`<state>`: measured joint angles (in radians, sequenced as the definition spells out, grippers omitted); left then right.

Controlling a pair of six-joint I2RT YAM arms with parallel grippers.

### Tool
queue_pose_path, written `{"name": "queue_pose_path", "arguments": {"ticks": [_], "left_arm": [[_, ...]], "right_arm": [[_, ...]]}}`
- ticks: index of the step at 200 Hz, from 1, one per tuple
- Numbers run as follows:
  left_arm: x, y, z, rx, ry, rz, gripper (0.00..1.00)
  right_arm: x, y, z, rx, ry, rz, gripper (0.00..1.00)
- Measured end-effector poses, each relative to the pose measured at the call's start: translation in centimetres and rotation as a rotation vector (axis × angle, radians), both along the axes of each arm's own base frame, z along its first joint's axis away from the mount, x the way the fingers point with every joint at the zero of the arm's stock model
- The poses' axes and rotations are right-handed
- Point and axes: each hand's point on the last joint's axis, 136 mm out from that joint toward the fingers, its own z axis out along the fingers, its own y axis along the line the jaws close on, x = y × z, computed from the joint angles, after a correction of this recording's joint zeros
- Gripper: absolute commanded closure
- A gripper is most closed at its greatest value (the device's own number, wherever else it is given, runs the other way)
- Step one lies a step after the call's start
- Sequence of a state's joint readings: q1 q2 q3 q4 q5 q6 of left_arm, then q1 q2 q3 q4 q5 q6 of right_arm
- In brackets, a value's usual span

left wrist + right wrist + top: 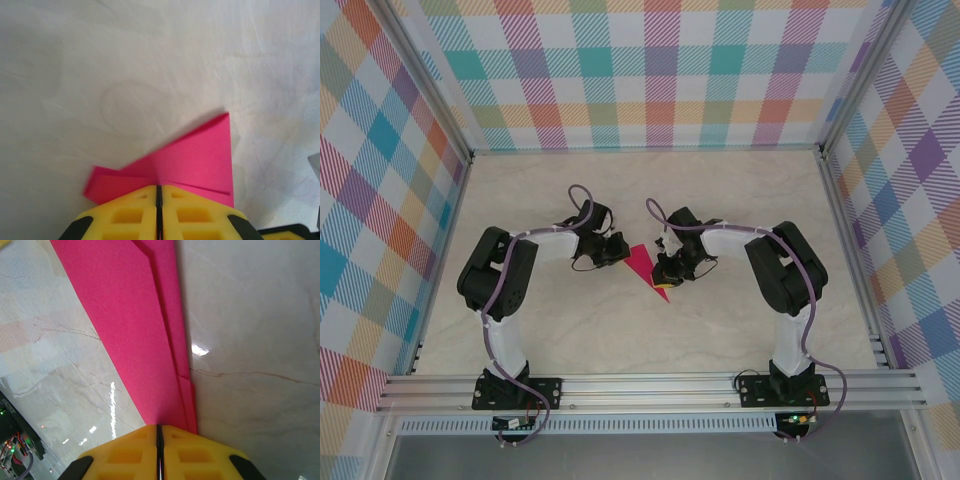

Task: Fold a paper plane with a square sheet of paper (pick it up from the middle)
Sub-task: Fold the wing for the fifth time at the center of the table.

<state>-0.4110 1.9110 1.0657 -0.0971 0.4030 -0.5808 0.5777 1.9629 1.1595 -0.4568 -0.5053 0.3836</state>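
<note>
The sheet of paper, magenta-pink, is folded into a narrow triangular paper plane (pixel 640 262) and held between the two arms at the table's middle. My left gripper (pixel 620 252) is shut on its wide end. In the left wrist view the yellow fingertips (pixel 135 210) meet with the paper plane (pixel 200 160) fanning out ahead of my left gripper (pixel 158 189). My right gripper (pixel 663 284) is shut on the pointed end. In the right wrist view the layered paper plane (pixel 130 325) runs up and away from my right gripper (pixel 159 427).
The marble-look table (pixel 720 330) is fenced by aluminium rails (pixel 650 385) at the near edge and by plaid walls (pixel 650 70) at the back and sides. A black electronics box (pixel 10 450) shows at the lower left of the right wrist view.
</note>
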Motion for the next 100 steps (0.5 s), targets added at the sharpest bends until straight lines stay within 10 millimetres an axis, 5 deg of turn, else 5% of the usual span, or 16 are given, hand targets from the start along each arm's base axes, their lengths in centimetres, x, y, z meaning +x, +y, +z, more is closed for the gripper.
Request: {"name": "queue_pose_path", "arguments": {"ticks": [73,100], "left_arm": [[0.8,1.0,0.0,-0.020,0.001,0.062,0.87],[2.1,3.5,0.3,0.043,-0.025,0.140,0.83]], "right_arm": [[0.1,0.1,0.0,0.004,-0.003,-0.007,0.88],[0.2,0.1,0.1,0.005,0.002,-0.017,0.88]]}}
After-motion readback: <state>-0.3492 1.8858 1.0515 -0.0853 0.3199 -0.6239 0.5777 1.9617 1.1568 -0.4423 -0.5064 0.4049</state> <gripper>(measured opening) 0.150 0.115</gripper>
